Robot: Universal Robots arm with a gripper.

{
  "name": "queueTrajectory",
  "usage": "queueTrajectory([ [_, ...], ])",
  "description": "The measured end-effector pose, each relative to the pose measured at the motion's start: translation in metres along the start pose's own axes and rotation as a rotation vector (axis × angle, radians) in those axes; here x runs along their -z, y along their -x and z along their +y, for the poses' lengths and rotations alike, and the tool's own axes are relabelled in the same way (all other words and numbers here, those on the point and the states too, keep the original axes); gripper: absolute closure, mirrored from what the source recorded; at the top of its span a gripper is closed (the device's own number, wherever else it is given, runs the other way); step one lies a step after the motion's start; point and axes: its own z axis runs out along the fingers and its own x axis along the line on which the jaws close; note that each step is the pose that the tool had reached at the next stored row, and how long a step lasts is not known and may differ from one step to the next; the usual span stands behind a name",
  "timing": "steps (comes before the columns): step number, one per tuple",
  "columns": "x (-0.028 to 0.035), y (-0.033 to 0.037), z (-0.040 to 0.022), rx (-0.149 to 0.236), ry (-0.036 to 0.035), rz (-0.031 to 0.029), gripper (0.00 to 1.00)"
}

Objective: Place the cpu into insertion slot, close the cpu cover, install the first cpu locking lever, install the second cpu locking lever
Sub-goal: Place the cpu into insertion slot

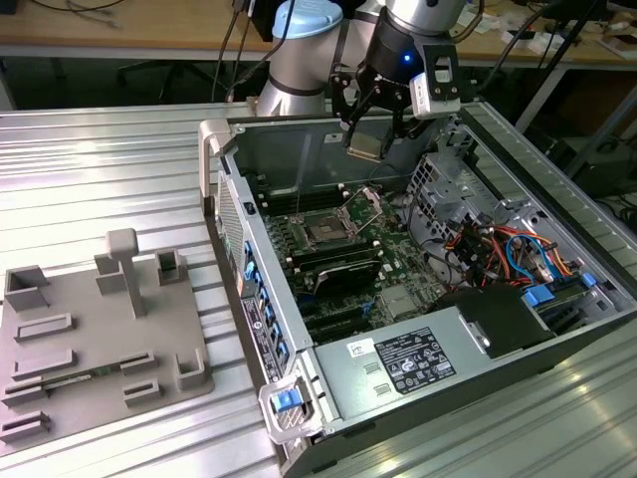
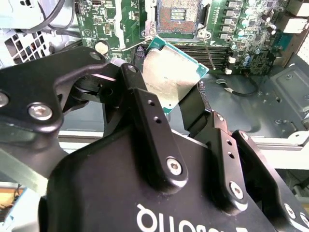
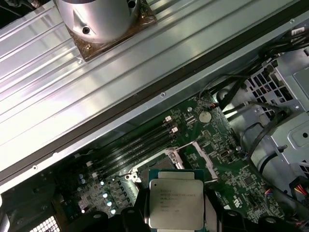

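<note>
The cpu (image 1: 364, 146) is a small silver square with a greenish edge. It hangs tilted in the air above the open computer case, with my gripper (image 1: 370, 124) shut on it. In both wrist views the cpu (image 2: 169, 77) (image 3: 176, 203) sits between the black fingers (image 2: 149, 121), gripped by two opposite edges. The insertion slot (image 1: 323, 230) (image 2: 176, 17) lies bare on the green board, below and ahead of the chip. Beside the slot, the cpu cover (image 1: 363, 207) (image 3: 200, 157) stands raised. A thin wire lever (image 2: 208, 50) sticks out next to the socket.
Long black memory slots (image 1: 333, 264) lie beside the socket. A power supply (image 1: 408, 363) and a bundle of coloured cables (image 1: 508, 249) fill the case's near and right parts. A grey fixture plate (image 1: 100, 339) lies on the ribbed table at the exterior view's left.
</note>
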Motion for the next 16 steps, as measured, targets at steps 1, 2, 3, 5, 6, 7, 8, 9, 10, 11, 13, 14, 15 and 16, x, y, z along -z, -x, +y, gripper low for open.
queueTrajectory([
  [1,-0.0001,-0.0001,-0.0001,-0.005,0.0,-0.0005,0.45],
  [2,-0.0002,-0.0005,-0.0003,-0.014,0.0001,-0.0012,0.45],
  [3,-0.0002,-0.0006,-0.0004,-0.018,0.0003,-0.0016,0.45],
  [5,-0.0003,-0.0013,-0.0008,-0.025,0.0006,-0.0022,0.45],
  [6,-0.0003,-0.0014,-0.0008,-0.025,0.0005,-0.0023,0.45],
  [7,-0.0003,-0.0014,-0.0008,-0.025,0.0006,-0.0022,0.45],
  [8,-0.0003,-0.0014,-0.0008,-0.025,0.0005,-0.0023,0.45],
  [9,-0.0003,-0.0014,-0.0008,-0.026,0.0005,-0.0023,0.45],
  [10,-0.0003,-0.0014,-0.0008,-0.026,0.0005,-0.0023,0.45],
  [11,-0.0002,-0.0014,-0.0008,-0.027,0.0005,-0.0024,0.45],
  [13,-0.0006,-0.0014,-0.0009,-0.044,0.0008,-0.0039,0.45],
  [14,-0.0011,-0.0014,-0.0009,-0.059,0.0013,-0.0052,0.45],
  [15,-0.0015,-0.0014,-0.0009,-0.079,0.0016,-0.007,0.45],
  [16,-0.0018,-0.0014,-0.001,-0.093,0.0018,-0.0082,0.45],
])
